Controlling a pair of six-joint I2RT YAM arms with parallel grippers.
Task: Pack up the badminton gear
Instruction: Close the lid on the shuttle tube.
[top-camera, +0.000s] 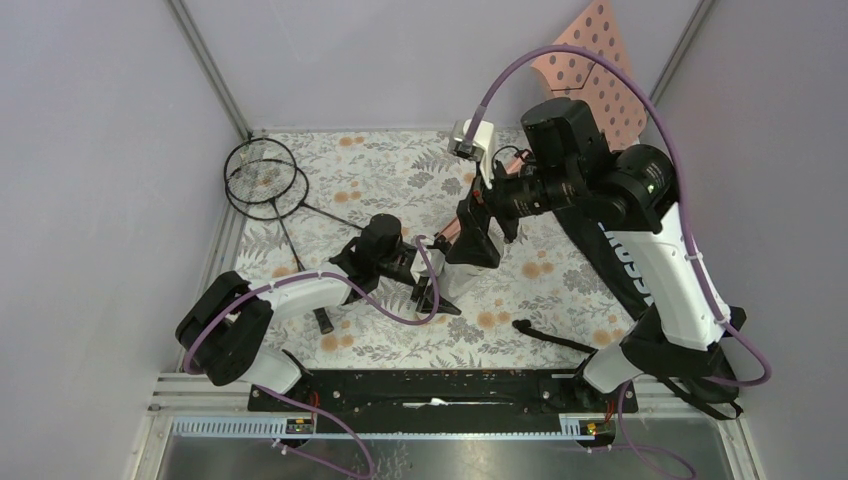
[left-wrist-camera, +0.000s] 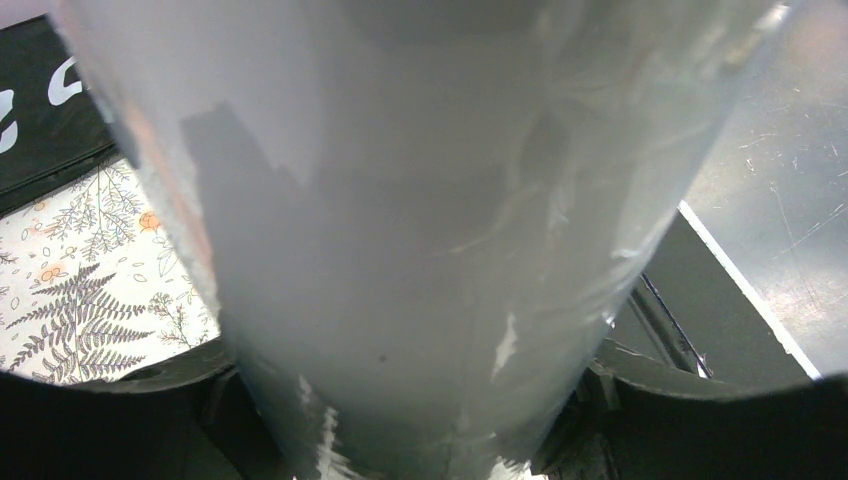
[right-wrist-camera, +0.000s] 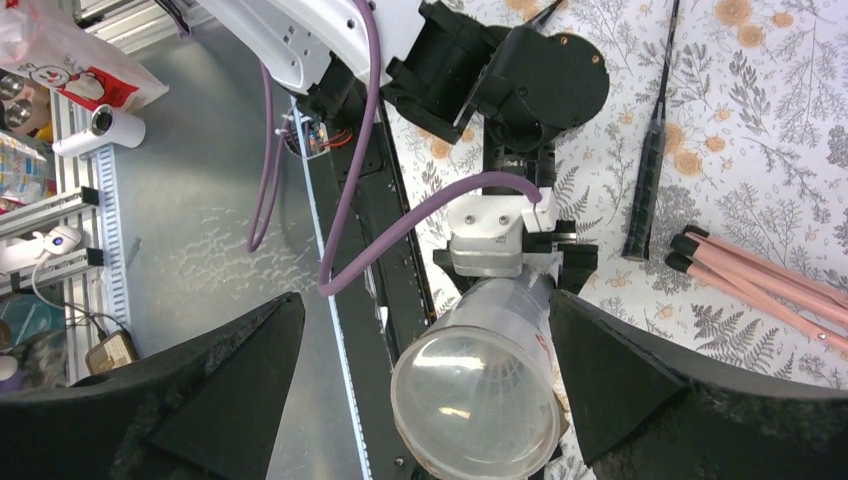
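The tube (right-wrist-camera: 478, 400) tilts up from the worktop (top-camera: 400, 180), pinched near its base in the left gripper's (right-wrist-camera: 515, 275) jaws. The right gripper (right-wrist-camera: 425, 330) hangs over its upper end, jaws spread wide. The rackets (top-camera: 265, 178) lie at the far left.

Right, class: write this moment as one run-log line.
left tool: shut on long translucent plastic tube | right tool: open, facing tube cap | two thin black rackets: on floral-patterned table

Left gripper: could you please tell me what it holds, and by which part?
The tube, gripped by the fingers near the end opposite its capped one.
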